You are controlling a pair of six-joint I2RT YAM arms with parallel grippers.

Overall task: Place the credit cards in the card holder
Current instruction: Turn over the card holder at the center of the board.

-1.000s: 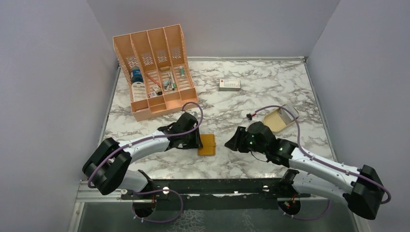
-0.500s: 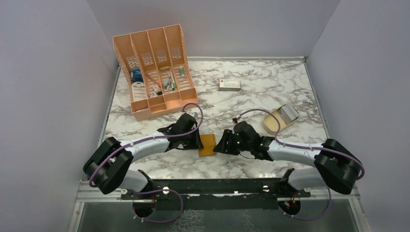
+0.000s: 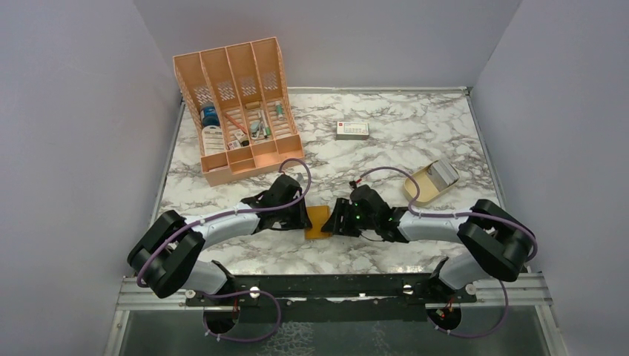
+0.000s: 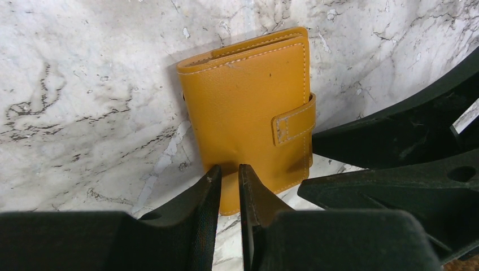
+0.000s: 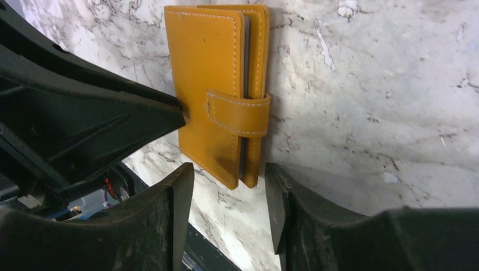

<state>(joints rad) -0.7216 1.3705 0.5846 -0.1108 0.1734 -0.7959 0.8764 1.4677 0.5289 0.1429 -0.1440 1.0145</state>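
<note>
Mustard-orange folding card holder (image 3: 320, 222), flat and stitched in white, lies shut on the white, grey-veined marble bench (image 3: 415, 119), near the middle of its near half and between the two arms. Its strap is wrapped over the right-hand edge, and in the right wrist view a thin line of grey-blue lining shows between the covers.

The left claw (image 4: 229, 169) comes at the holder from the left. Its fingers are all but together, with only a thin slit between them, and their tips rest on the edge of the cover. Nothing is caught between them.

The right claw (image 5: 229, 169) comes in from the right, low over the bench. Its two black fingers stand apart on either side of the holder's strap end, with a gap showing between each finger and the leather, so it holds nothing.

The small grey-silver rectangular credit cards (image 3: 445, 172) lie well apart from the holder, stacked at the far end of a tan oval dish (image 3: 415, 190) on the right side of the bench. A small white box with a red mark (image 3: 351, 130) sits farther back near the middle. A large peach-orange slotted desk organiser (image 3: 237, 111), holding small stationery, stands at the far left.
</note>
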